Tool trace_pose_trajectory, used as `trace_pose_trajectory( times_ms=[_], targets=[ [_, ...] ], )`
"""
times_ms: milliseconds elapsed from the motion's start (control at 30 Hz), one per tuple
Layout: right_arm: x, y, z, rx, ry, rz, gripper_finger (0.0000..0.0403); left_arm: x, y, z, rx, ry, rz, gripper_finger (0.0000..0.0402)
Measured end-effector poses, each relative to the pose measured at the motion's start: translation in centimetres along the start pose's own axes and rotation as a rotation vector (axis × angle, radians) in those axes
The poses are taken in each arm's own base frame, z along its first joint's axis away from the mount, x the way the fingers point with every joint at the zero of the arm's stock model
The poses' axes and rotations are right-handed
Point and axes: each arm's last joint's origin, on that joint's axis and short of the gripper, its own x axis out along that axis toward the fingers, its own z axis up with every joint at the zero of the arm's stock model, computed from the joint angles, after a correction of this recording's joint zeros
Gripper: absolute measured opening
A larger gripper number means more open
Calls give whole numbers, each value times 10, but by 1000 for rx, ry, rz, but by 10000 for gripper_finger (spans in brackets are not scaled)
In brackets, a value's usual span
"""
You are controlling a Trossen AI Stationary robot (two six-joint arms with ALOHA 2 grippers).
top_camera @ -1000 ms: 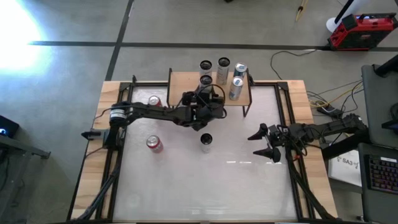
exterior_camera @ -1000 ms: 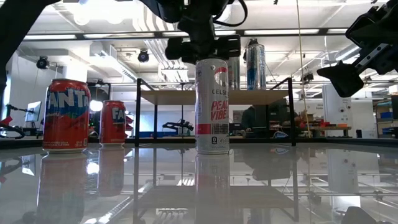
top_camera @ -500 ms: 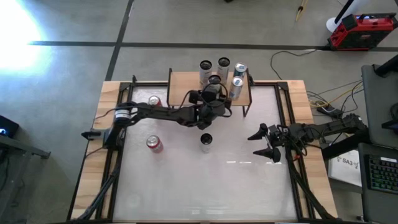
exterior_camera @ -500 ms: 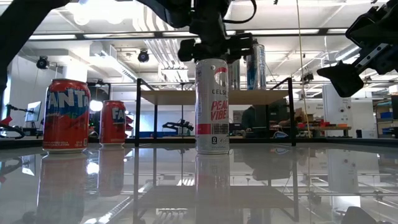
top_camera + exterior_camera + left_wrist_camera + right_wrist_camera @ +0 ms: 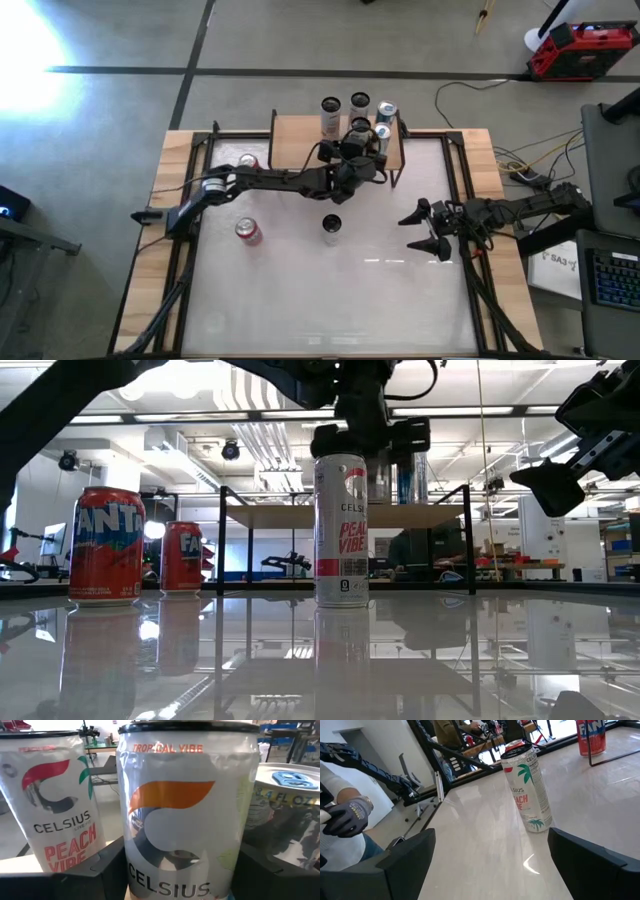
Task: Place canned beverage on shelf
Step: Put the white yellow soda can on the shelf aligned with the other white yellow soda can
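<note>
L gripper [image 5: 358, 152] is closed on a Celsius can [image 5: 185, 820] above the shelf [image 5: 295, 140], probably not yet seated. Release remains. R gripper [image 5: 425, 228] waits open, right of shelf.

Shelf [image 5: 300, 135]: light tan wooden top, thin black legs.

Can in the left claw [image 5: 187, 810]: white body, orange swoosh, black "CELSIUS" lettering, orange "TROPICAL VIBE" at the rim.

Can beside it [image 5: 55, 805]: white, red swoosh, green palm, red "PEACH VIBE".

Third can [image 5: 287, 815]: silver, blue tab on the lid.

Can standing alone mid-surface [image 5: 341, 530]: white, red-pink "PEACH VIBE", green palms in the right wrist view.

Two Fanta cans [image 5: 106, 545] and [image 5: 181, 557]: red, white-and-blue logo.

Surface [image 5: 330, 290]: glossy white, pale wood border.

Both arms and claws, left claw [image 5: 362, 150], right claw [image 5: 425, 230]: black.

Gloved hand [image 5: 347, 817]: dark grey glove.
</note>
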Motion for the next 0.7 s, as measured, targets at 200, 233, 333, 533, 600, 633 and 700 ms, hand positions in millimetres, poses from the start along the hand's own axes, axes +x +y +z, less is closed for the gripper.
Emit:
trace_pose_trajectory(
  times_ms=[200, 233, 333, 533, 600, 633, 700],
  targets=[
    [0, 0, 0, 0, -1, 0, 370, 0, -2, 2, 20, 13, 6, 253],
    [0, 0, 0, 0, -1, 1, 370, 1, -1, 1, 14, 13, 9, 254],
    [0, 0, 0, 0, -1, 0, 370, 1, 0, 0, -8, 4, 39, 254],
    [0, 0, 0, 0, -1, 1, 370, 2, 1, -3, -59, -1, 61, 261],
    [0, 0, 0, 0, -1, 1, 370, 2, 1, -3, -58, -2, 63, 267],
    [0, 0, 0, 0, -1, 1, 370, 2, 2, -3, -55, -1, 63, 272],
    [0, 0, 0, 0, -1, 1, 370, 2, 2, -4, -49, 0, 64, 281]
  ],
)
